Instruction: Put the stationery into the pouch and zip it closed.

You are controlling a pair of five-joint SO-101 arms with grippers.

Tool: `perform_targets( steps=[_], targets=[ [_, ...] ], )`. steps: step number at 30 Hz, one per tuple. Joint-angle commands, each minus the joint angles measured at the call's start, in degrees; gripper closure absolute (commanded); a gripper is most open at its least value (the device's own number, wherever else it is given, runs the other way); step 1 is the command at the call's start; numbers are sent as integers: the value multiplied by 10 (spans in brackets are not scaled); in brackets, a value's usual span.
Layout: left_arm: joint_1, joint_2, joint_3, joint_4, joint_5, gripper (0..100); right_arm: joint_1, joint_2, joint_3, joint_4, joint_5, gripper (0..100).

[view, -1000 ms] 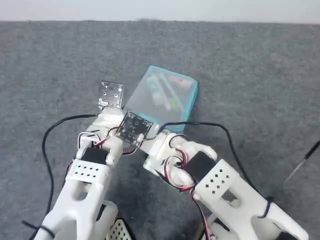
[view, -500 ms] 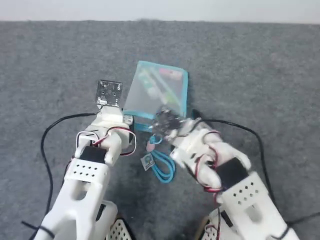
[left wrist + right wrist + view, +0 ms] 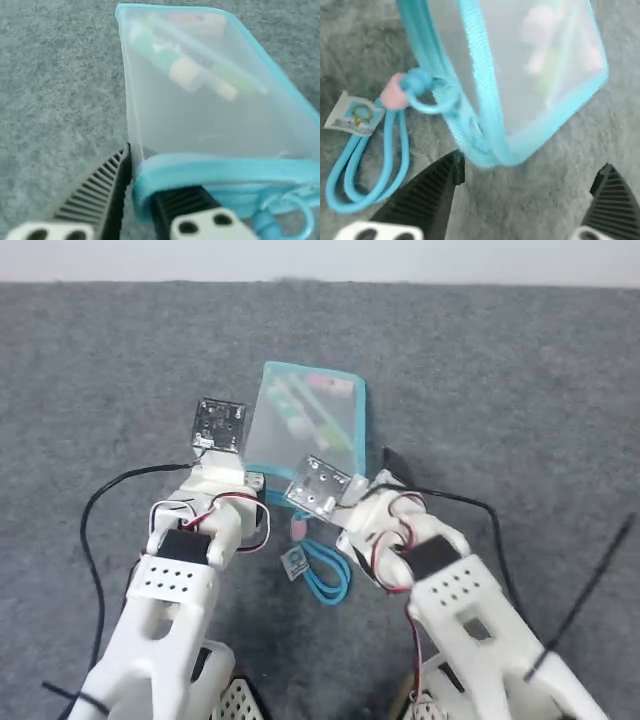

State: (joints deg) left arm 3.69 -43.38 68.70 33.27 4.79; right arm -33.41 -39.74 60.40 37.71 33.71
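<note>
I see the grey counter (image 3: 520,370) carrying the translucent blue pouch (image 3: 305,430), stationery (image 3: 300,405) inside. My left gripper (image 3: 142,175) has its fingers clamped on the pouch's zipper edge; the right gripper (image 3: 530,167) sits at the neighbouring corner, fingers apart, near the blue cord loop (image 3: 328,578)

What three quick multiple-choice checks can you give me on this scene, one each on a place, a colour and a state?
1. Where is the stationery?
A. inside the pouch
B. loose beside it
C. stacked on top of it

2. What colour is the pouch's trim?
A. red
B. light blue
C. yellow

3. How is the right end effector?
A. open
B. shut on the pouch
C. shut and empty

Answers:
1 A: coloured items show through the pouch's clear wall.
2 B: the zipper edge is light blue in both wrist views.
3 A: its jaws stand wide apart, gripping nothing.
</note>
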Motion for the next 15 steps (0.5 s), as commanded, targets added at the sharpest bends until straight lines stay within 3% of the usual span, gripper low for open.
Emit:
perform_targets(
  steps=[1, 7, 11, 15],
  targets=[
    [3, -20, -31, 8, -4, 989, -4, 44, -49, -44, 10, 608],
    [4, -19, -33, 6, -4, 989, -10, 65, -51, -47, 61, 608],
    [13, -19, -31, 9, -4, 989, -11, 71, -50, -137, 62, 612],
    [24, -19, -29, 17, -4, 989, -10, 71, -48, -166, 79, 714]
  ],
)
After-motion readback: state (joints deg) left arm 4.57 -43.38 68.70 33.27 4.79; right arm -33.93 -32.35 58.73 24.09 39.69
